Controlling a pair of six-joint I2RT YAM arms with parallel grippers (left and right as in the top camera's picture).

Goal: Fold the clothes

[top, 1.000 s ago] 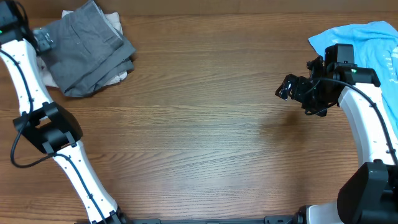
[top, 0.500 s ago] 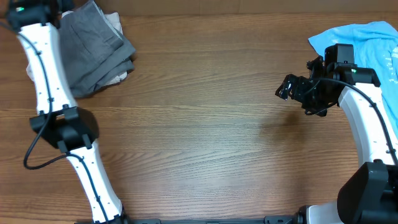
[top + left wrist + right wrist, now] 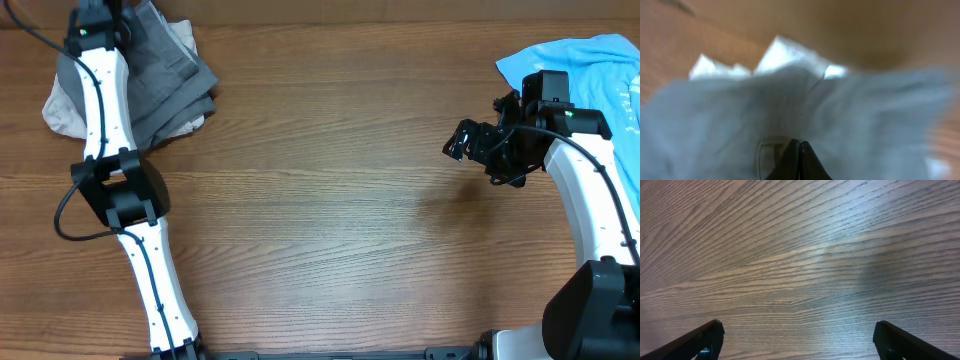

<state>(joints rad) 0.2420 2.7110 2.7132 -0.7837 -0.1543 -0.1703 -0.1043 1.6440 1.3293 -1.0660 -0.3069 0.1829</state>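
Note:
The clothes lie in two places. Grey shorts (image 3: pixel 165 75) sit crumpled at the table's far left corner, with pale beige cloth (image 3: pixel 62 108) showing beneath them. A light-blue T-shirt (image 3: pixel 590 60) lies at the far right edge. My left arm (image 3: pixel 100 90) reaches across the grey pile to the table's far edge. In the left wrist view my left gripper (image 3: pixel 799 146) is shut, fingertips pressed together with nothing visible between them, just above blurred grey cloth (image 3: pixel 730 110). My right gripper (image 3: pixel 462 140) hovers open over bare wood (image 3: pixel 800 255), left of the T-shirt.
The brown wooden table (image 3: pixel 330 200) stretches between the two piles. White fabric (image 3: pixel 785 52) pokes out behind the grey cloth in the left wrist view. The right arm's base (image 3: pixel 600 300) stands at the near right corner.
My left arm has swung from the pile's left side up across it toward the far edge, and its gripper has shut. The beige cloth now shows. The right arm has not moved.

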